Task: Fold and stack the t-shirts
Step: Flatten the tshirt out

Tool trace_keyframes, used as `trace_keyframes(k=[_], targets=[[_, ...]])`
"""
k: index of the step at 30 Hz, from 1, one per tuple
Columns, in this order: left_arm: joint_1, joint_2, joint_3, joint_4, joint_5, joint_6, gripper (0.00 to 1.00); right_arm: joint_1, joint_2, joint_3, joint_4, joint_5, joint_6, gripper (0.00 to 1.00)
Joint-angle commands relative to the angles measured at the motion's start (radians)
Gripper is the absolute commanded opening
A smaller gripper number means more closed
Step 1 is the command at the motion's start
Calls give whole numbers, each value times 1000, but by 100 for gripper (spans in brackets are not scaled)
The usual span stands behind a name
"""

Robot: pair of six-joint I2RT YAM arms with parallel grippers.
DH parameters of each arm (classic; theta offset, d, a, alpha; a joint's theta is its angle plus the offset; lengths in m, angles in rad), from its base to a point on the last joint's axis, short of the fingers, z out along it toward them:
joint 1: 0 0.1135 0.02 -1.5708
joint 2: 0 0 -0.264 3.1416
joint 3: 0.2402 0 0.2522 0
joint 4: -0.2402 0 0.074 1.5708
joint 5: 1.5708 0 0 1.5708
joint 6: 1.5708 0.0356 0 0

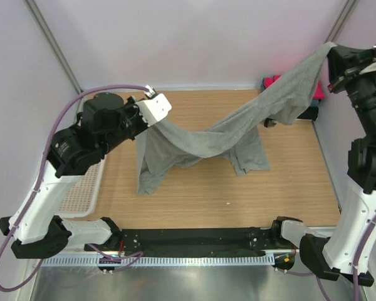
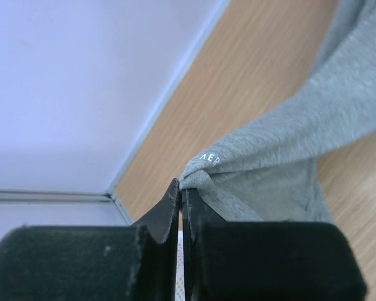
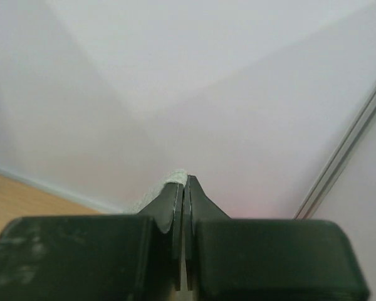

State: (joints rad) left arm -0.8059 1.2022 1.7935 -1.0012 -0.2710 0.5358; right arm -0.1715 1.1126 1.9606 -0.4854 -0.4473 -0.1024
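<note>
Above the counter (image 1: 194, 200) centre: grey t-shirt (image 1: 229, 139), strung from 10 to 2 o'clock, lower part sagging onto the wood. Left gripper (image 2: 180, 191) and right gripper (image 3: 183, 182) each pinch an edge, probably spreading it for folding.

Top camera looks down; close wrist cameras share grey t-shirt (image 1: 207, 141).

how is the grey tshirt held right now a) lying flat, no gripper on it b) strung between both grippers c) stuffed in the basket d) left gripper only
b: the left gripper pinches one edge of the grey t-shirt, the higher right gripper another, and the cloth sags between.
</note>
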Motion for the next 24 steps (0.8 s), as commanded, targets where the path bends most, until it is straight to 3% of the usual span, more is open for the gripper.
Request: trace_keyframes(k=[1,5,10,14,19,24], targets=[[-3,-16,170,13,-27,62,0,0,-4,182,-11,67,4,1],[-1,-12,363,35,-48,95,0,0,38,326,-15,125,-14,1],[-3,-18,394,102,-173,193,0,0,82,373,-1,183,-43,2],[14,-50,189,163,-241,196,0,0,118,299,-7,183,-62,1],[134,-70,-203,344,-293,176,0,0,156,23,60,173,-123,1],[355,34,-373,492,-104,93,0,0,243,-219,133,122,-134,1]])
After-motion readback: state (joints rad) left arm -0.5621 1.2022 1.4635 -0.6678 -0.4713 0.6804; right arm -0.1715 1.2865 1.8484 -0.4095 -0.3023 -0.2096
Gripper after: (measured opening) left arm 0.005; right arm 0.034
